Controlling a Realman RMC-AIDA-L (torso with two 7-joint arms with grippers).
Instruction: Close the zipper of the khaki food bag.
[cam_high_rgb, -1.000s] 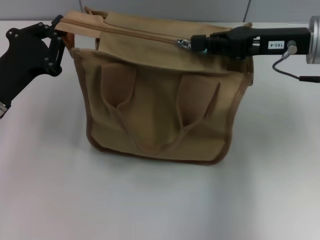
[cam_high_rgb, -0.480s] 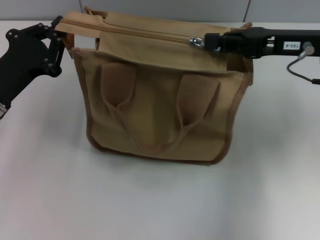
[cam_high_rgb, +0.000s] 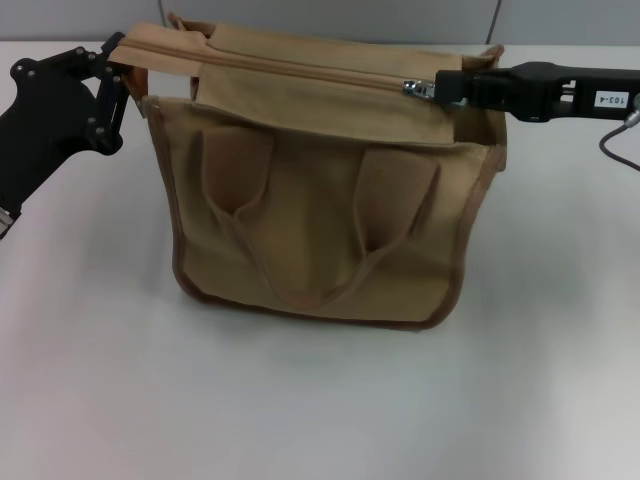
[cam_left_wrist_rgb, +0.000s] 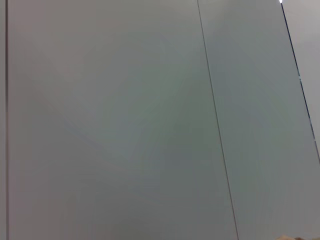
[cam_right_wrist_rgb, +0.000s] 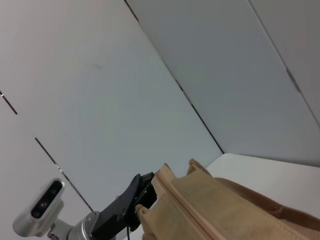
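Most of the zipper looks closed: the right gripper pinches its pull tab, only a short stretch from the khaki food bag end. The left gripper clamps the far corner.

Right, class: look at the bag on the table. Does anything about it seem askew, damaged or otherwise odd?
Nothing looks damaged or spilled. The bag stands upright on the table. The left hand holds its top corner, and the right hand grips the zipper pull near the far end.
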